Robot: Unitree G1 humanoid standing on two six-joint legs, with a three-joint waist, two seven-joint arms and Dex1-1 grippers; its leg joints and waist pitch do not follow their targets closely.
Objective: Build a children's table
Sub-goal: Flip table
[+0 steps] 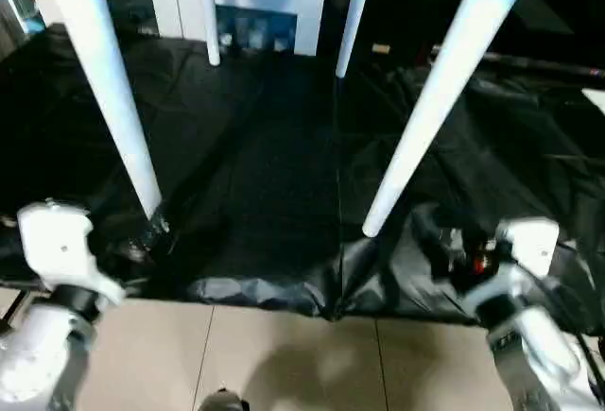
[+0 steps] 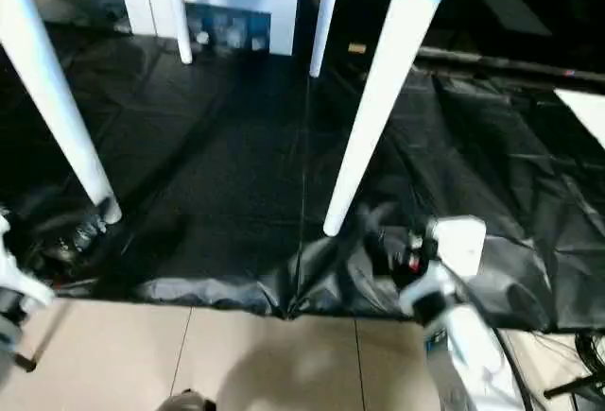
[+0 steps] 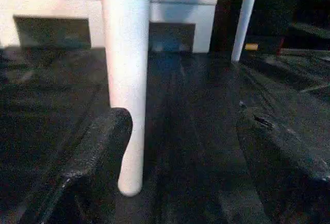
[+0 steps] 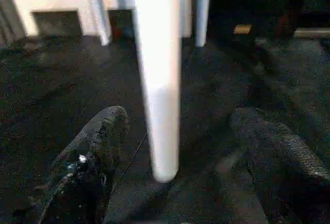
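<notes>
I see the children's table standing upright on the black sheet. My left gripper and right gripper sit beside its near legs, jaws spread, holding nothing.

The table legs look like smooth white plastic with a faint sheen. Beneath them lies a thin black sheet, glossy and creased, crumpled along its near edge. The floor is matt beige tile. Gripper fingers look rough, grainy black.
</notes>
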